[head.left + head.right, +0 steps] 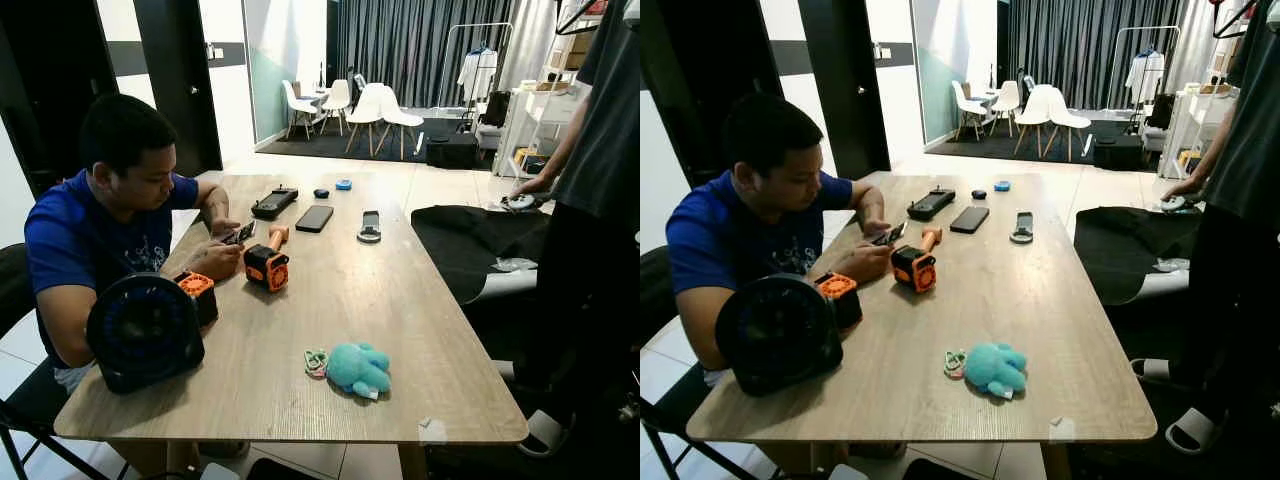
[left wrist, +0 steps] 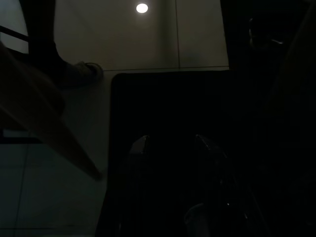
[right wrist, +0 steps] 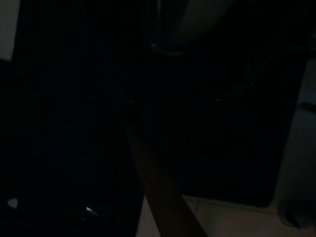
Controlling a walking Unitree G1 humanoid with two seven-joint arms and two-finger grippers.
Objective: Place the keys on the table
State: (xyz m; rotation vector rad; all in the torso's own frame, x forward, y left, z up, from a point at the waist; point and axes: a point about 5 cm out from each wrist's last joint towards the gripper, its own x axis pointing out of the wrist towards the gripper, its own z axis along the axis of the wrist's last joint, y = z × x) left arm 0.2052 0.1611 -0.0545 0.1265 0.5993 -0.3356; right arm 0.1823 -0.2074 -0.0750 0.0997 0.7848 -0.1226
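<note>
Across from me a seated person (image 1: 95, 230) in a blue shirt holds a small device (image 1: 238, 234) in both hands. Before them I see an orange tool (image 1: 267, 264) and a round black fan (image 1: 145, 332) (an orange block just behind it). Farther off lie a black phone (image 1: 314, 218), a black controller (image 1: 274, 202) and a strap with a ring (image 1: 370, 227). A second person (image 1: 600, 190) stands beside a black sheet (image 1: 470, 245).

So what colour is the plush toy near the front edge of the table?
Teal, the fluffy plush toy on the wooden table; left eye view shows it best.
</note>
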